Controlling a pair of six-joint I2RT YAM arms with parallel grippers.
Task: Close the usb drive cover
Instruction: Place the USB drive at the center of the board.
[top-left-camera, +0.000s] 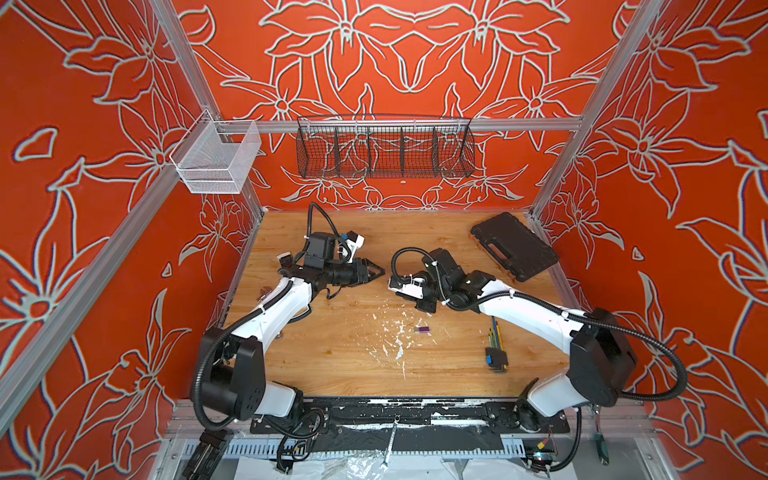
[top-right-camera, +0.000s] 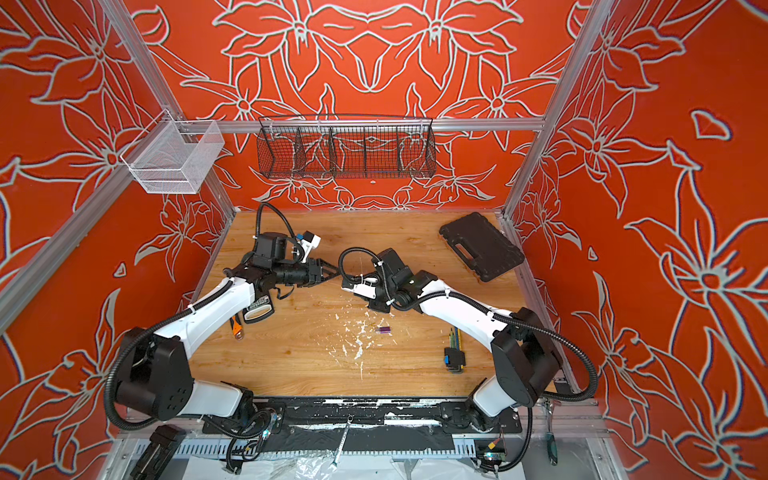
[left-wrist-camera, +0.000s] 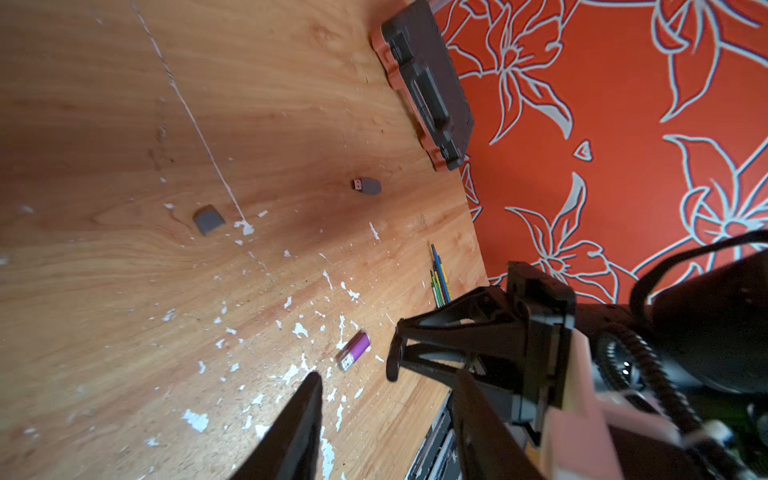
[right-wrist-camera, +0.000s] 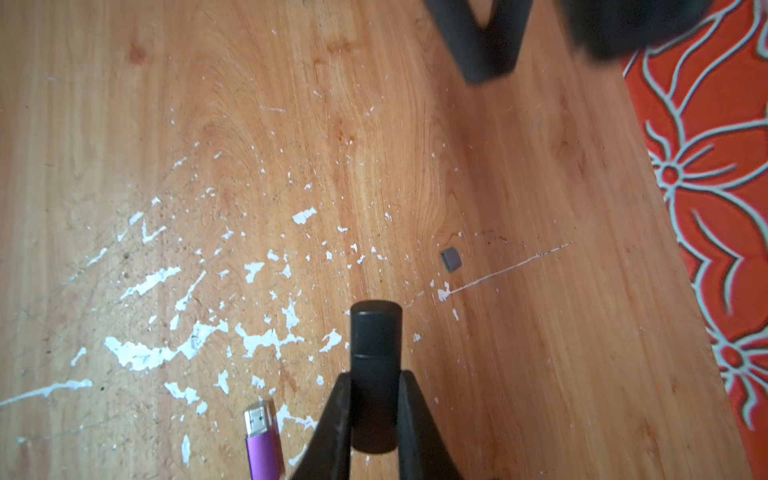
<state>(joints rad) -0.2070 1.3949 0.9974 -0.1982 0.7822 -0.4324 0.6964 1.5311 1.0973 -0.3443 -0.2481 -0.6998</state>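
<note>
My right gripper (right-wrist-camera: 376, 376) is shut on a black usb drive (right-wrist-camera: 376, 407), held above the wooden table. The drive sticks out past the fingertips, and its black cover (right-wrist-camera: 376, 326) sits on the free end with a thin seam showing. In both top views this gripper (top-left-camera: 424, 306) (top-right-camera: 376, 306) hangs over the middle of the table. My left gripper (left-wrist-camera: 386, 378) is open with nothing between its fingers. It faces the right gripper from a short way off (top-left-camera: 376, 272) (top-right-camera: 336, 272).
An uncapped purple usb drive (top-left-camera: 423, 330) (right-wrist-camera: 262, 440) lies on the table by the right gripper. A grey uncapped drive (left-wrist-camera: 368, 185) and a loose grey cap (left-wrist-camera: 209, 219) (right-wrist-camera: 451, 258) lie further back. A black case (top-left-camera: 514, 246) sits back right, and hex keys (top-left-camera: 496, 345) lie front right.
</note>
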